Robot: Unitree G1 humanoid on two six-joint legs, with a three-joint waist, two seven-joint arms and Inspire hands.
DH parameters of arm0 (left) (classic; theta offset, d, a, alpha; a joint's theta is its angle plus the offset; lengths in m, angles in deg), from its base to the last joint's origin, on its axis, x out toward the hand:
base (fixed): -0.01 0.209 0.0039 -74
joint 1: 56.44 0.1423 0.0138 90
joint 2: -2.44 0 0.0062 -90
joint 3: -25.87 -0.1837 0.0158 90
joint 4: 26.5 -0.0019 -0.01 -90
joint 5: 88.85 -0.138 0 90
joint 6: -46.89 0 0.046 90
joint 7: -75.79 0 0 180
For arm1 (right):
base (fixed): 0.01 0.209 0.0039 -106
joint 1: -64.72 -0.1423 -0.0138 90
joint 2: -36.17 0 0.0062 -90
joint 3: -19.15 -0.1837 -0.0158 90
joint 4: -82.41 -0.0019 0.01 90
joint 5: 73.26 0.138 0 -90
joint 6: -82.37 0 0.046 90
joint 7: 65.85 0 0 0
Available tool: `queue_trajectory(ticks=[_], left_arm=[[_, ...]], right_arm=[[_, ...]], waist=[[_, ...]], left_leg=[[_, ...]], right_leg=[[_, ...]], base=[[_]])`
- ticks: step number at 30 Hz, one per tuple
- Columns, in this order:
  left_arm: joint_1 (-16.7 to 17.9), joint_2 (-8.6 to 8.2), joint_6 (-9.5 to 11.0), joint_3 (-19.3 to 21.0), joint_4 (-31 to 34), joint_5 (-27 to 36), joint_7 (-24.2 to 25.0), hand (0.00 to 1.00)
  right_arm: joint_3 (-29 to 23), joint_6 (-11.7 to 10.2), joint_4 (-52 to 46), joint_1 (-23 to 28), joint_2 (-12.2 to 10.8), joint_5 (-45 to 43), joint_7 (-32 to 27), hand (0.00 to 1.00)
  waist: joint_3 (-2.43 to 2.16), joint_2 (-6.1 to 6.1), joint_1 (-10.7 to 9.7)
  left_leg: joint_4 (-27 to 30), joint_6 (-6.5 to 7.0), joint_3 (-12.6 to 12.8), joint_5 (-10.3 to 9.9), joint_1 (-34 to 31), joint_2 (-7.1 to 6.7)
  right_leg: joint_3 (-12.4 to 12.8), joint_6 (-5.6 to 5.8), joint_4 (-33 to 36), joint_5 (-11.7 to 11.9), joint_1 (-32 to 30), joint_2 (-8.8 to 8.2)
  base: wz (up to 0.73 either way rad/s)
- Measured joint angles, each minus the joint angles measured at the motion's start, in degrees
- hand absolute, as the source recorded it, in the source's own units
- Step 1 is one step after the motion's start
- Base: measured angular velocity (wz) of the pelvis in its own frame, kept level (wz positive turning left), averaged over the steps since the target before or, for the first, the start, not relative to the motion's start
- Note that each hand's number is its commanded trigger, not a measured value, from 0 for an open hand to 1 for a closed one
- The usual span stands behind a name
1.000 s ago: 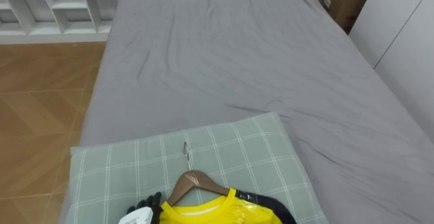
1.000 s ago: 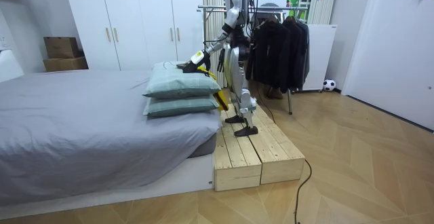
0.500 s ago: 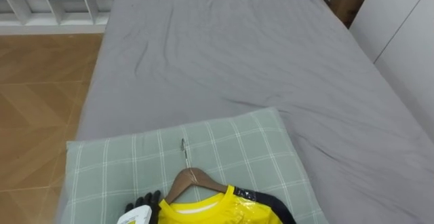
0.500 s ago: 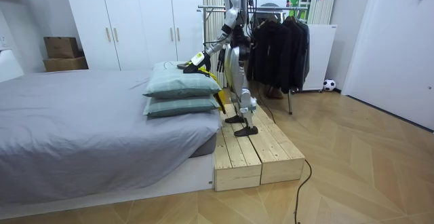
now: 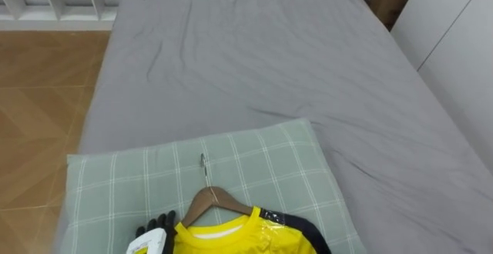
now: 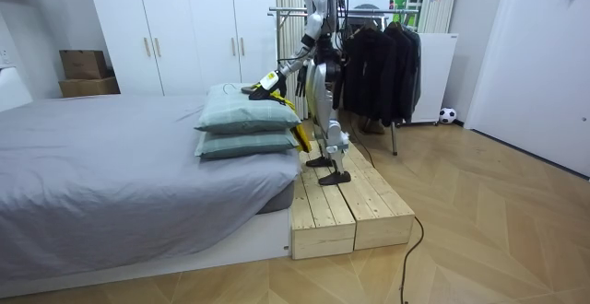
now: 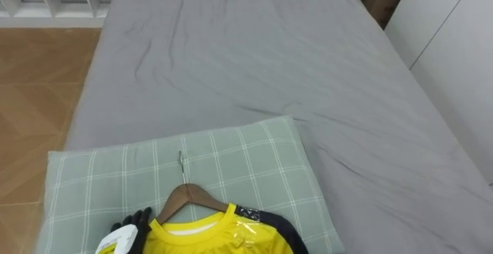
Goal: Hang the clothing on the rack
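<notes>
The yellow shirt (image 5: 231, 240) lies on its hanger (image 5: 209, 200) at the near edge of a pillow (image 5: 254, 162), and the robot's left hand (image 5: 156, 227) sits right against the shirt's left shoulder, touching the cloth. Whether that hand grips the cloth or merely rests beside it cannot be told, since its lower part is cut off at the edge of the view.

The hanger is smooth brown wood, curved like shoulders, with a thin metal hook pointing to the far side. The shirt looks glossy and slightly crinkled, with a dark sleeve on its right side. The pillow is soft, pale green with a white check (a second one (image 6: 244, 144) lies under it in the room view). Beyond it stretches the bed (image 5: 254, 61), its grey sheet creased in long folds. A herringbone wood floor (image 5: 38, 92) lies to the left.

The robot stands on a low platform (image 6: 346, 207) of pale planks beside the bed, leaning over the pillows.
</notes>
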Motion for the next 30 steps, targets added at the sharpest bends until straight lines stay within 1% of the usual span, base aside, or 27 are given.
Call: queue_trajectory(ticks=[2,4,6,7,8,9,10,11,15,17,19,21,25,30], left_arm=[[-0.15,0.01,-0.02,0.0,0.0,0.0,0.4,0.0],[-0.17,0.03,-0.02,-0.07,-0.21,0.58,0.97,0.0],[-0.18,0.0,-0.03,-0.14,-0.25,1.8,1.3,0.0],[-0.18,-0.01,-0.02,-0.16,-0.33,2.31,1.32,0.0],[-0.19,-0.01,-0.02,-0.16,-0.39,2.32,1.32,0.02],[-0.25,-0.01,-0.02,-0.16,-0.64,2.33,1.33,0.11],[-0.29,-0.01,-0.03,-0.16,-0.78,2.33,1.34,0.62],[-0.3,-0.01,-0.03,-0.16,-0.79,2.34,1.36,1.0],[-0.79,0.04,-0.02,0.2,-0.64,2.39,1.36,1.0],[-1.65,0.04,-0.02,1.22,-0.6,2.39,1.21,1.0],[-2.62,0.71,-0.01,1.27,-0.59,2.39,1.24,1.0],[-3.0,0.84,-0.01,1.27,-0.58,2.45,1.11,1.0],[-3.47,1.11,-0.01,1.27,-0.59,4.35,0.11,1.0],[-3.45,1.29,-0.02,1.06,-0.89,4.42,0.12,1.0]], right_arm=[[0.0,0.0,0.01,-0.15,0.0,-0.24,-0.05,0.0],[0.0,-0.01,0.05,-0.24,0.03,-0.58,-0.05,0.0],[0.0,-0.02,0.06,-0.27,0.04,-1.33,-0.02,0.0],[0.0,-0.02,0.05,-0.29,0.03,-1.76,0.01,0.0],[0.0,-0.02,0.06,-0.3,0.03,-1.8,0.02,0.0],[0.0,-0.03,0.06,-0.32,0.03,-1.97,0.02,0.0],[0.0,-0.03,0.05,-0.34,0.03,-2.08,0.02,0.0],[-0.03,-0.03,0.06,-0.35,0.03,-2.17,0.02,0.0],[-0.41,-0.1,0.04,-0.33,0.03,-2.22,0.08,0.0],[-0.69,-0.12,0.04,-0.32,0.02,-2.25,0.14,0.0],[-0.78,-0.15,0.02,-0.32,0.02,-2.28,0.3,0.0],[-0.76,-0.15,0.03,-0.32,0.02,-2.28,0.33,0.0],[-0.76,-0.15,0.08,-0.38,0.02,-2.38,0.3,0.0],[-0.73,-0.14,0.05,-0.4,0.02,-2.33,0.25,0.0]], waist=[[-0.1,0.17,0.0],[-0.36,0.63,-0.06],[-0.51,0.92,-0.14],[-0.5,0.98,-0.18],[-0.5,0.99,-0.19],[-0.49,1.0,-0.21],[-0.48,1.01,-0.23],[-0.48,1.02,-0.25],[-0.4,1.14,-0.35],[-0.36,1.21,-0.34],[-0.34,1.29,-0.33],[-0.34,1.29,-0.32],[-0.33,1.28,-0.33],[-0.28,1.27,-0.36]], left_leg=[[0.18,0.0,0.0,0.0,-0.14,0.04],[0.19,-0.01,0.0,0.01,-0.11,0.1],[0.19,-0.02,0.0,0.01,-0.05,0.1],[0.18,-0.04,0.01,0.02,0.02,0.1],[0.17,-0.06,0.03,0.04,0.06,0.1],[0.15,-0.13,0.04,0.09,0.12,0.1],[0.13,-0.18,0.04,0.12,0.14,0.1],[0.14,-0.16,0.05,0.14,0.13,0.1],[0.14,-0.15,0.04,0.24,0.12,0.1],[0.13,-0.15,0.05,0.31,0.12,0.08],[-0.01,-0.16,0.05,0.43,0.16,0.05],[-0.3,-0.13,0.05,0.57,0.29,0.01],[-0.38,-0.13,0.04,0.58,0.3,0.02],[-0.67,-0.13,0.04,0.58,0.38,0.03]], right_leg=[[-0.01,-0.05,0.0,0.04,-0.07,0.01],[-0.19,-0.16,-0.01,0.17,-0.06,0.02],[-0.19,-0.16,-0.01,0.18,0.01,0.02],[-0.18,-0.16,-0.01,0.18,0.08,0.02],[-0.18,-0.16,-0.02,0.18,0.11,0.01],[-0.18,-0.17,-0.02,0.18,0.16,0.01],[-0.18,-0.18,-0.02,0.19,0.17,0.01],[-0.18,-0.18,-0.02,0.19,0.17,0.02],[-0.22,-0.19,-0.01,0.2,0.18,0.0],[-0.23,-0.19,-0.01,0.2,0.19,-0.01],[-0.23,-0.21,0.0,0.21,0.19,-0.03],[-0.23,-0.21,0.0,0.21,0.19,-0.05],[-0.21,-0.21,-0.01,0.21,0.19,-0.02],[-0.24,-0.21,-0.1,0.21,0.18,-0.02]], base=[[0.0],[0.0],[0.0],[0.0],[0.0],[0.0],[0.0],[0.0],[0.0],[0.0],[0.0],[0.0],[0.0],[0.0]])
